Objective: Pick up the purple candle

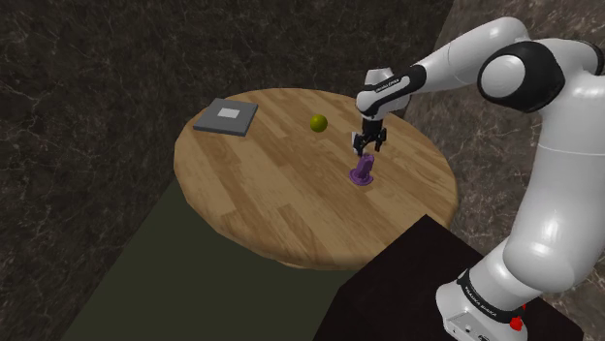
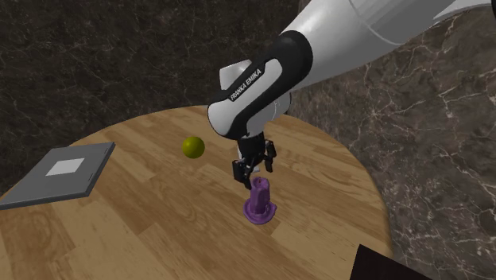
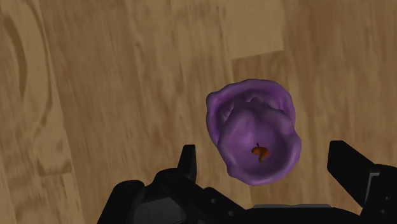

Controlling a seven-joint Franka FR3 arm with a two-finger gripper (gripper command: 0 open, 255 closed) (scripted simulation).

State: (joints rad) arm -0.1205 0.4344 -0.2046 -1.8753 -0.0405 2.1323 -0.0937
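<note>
Gripper is open wide and holds nothing. In the wrist view the two black fingers stand well apart with the purple candle between them. There is a clear gap on each side, so neither finger touches it.

In the second exterior view the gripper points straight down, fingertips level with the very top of the candle or just above it. I can't tell from that angle whether they overlap it.

The candle stands upright on the round wooden table with its long axis vertical. The wider flared base sits on the wood and the narrower body rises from it. The top faces straight up at the wrist camera, with a small dark-orange wick in the hollow.

It sits a bit off the table's centre, toward the rim on the shoulder view's right, and well in from the edge.

A yellow-green ball lies nearer the far rim, apart from the candle. A flat grey slab with a pale square on top lies at the rim on the shoulder view's far left, well away from both.

The dark stand sits just off the table's near-right edge.
</note>
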